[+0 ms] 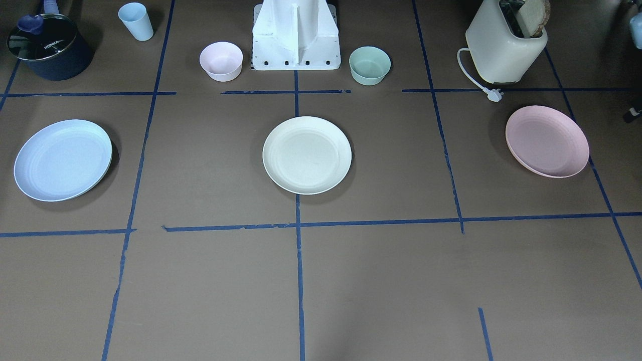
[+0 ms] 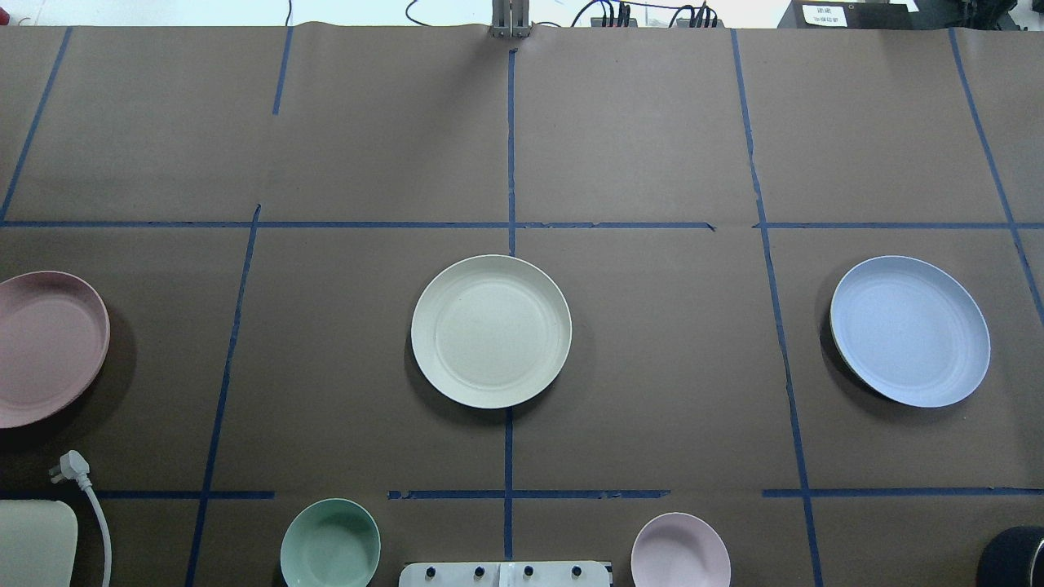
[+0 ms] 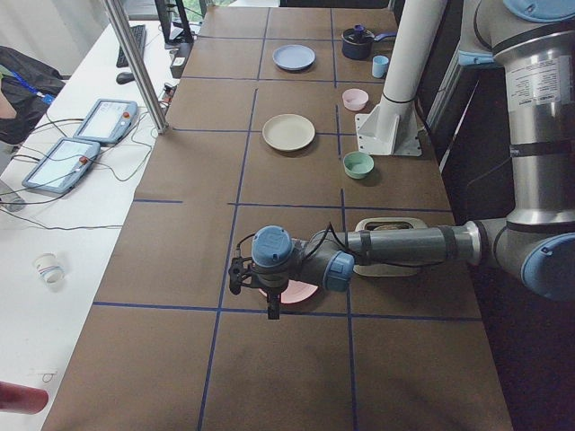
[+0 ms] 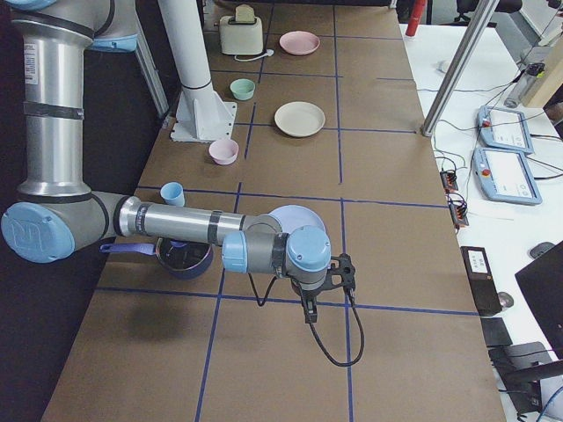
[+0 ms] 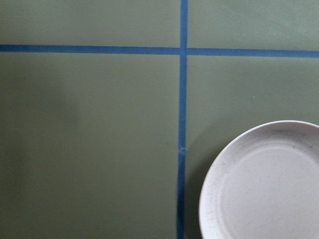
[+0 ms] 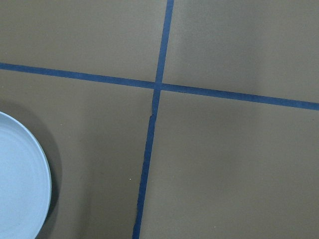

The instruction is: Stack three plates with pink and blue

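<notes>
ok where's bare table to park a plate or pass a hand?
Widest: the whole operator-side row beyond the tape line, bare paper. Also the two gaps flanking the cream plate, toward the pink plate and the blue plate. Crowded along the robot's base: green bowl, pink bowl, toaster, pot, cup.

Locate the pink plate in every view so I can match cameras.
Exterior front-facing: pink plate at right, below the toaster.
Overhead exterior: pink plate cut by the left edge, above the toaster.
Exterior left: pink plate mostly hidden under the left arm.
Exterior right: pink plate at far top, right of the toaster.
Left wrist-mounted: pink plate lower right, cut off.
Right wrist-mounted: not in it.
Landmark: the toaster beside it.
</notes>
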`<act>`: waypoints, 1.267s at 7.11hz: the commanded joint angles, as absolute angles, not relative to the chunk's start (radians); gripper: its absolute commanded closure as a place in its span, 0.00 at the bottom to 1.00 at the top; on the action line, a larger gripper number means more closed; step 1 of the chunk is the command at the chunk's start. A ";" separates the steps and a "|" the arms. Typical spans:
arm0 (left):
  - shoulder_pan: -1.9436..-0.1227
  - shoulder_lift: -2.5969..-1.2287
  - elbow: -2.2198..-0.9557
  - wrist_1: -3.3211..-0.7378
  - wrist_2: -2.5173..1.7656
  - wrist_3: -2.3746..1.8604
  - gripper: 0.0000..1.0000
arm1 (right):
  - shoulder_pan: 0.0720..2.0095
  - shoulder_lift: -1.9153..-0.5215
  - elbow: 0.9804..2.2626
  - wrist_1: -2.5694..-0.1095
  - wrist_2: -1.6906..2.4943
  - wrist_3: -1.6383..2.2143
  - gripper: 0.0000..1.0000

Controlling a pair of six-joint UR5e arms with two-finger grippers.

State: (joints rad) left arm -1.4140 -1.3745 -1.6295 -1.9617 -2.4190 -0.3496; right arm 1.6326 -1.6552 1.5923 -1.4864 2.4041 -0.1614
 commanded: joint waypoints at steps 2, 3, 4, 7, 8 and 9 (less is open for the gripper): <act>-1.226 -1.365 -1.427 -2.467 -2.383 -0.747 0.00 | 1.634 -1.649 1.594 -1.486 2.405 -0.163 0.00; -1.180 -1.365 -1.419 -2.502 -2.347 -0.802 0.00 | 1.634 -1.649 1.594 -1.485 2.405 -0.163 0.00; -1.171 -1.365 -1.407 -2.502 -2.347 -0.801 0.00 | 1.634 -1.649 1.594 -1.485 2.405 -0.163 0.00; -1.129 -1.371 -1.390 -2.503 -2.347 -0.792 0.55 | 1.632 -1.651 1.594 -1.485 2.404 -0.163 0.00; -1.129 -1.370 -1.391 -2.506 -2.347 -0.790 0.79 | 1.634 -1.649 1.594 -1.485 2.404 -0.163 0.00; -1.129 -1.367 -1.387 -2.507 -2.349 -0.785 0.95 | 1.634 -1.649 1.594 -1.485 2.405 -0.163 0.00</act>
State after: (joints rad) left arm -1.1302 -1.3693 -1.3899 -2.5053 -2.3474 -0.7899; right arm 1.6333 -1.6496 1.5938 -1.4850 2.4042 -0.1626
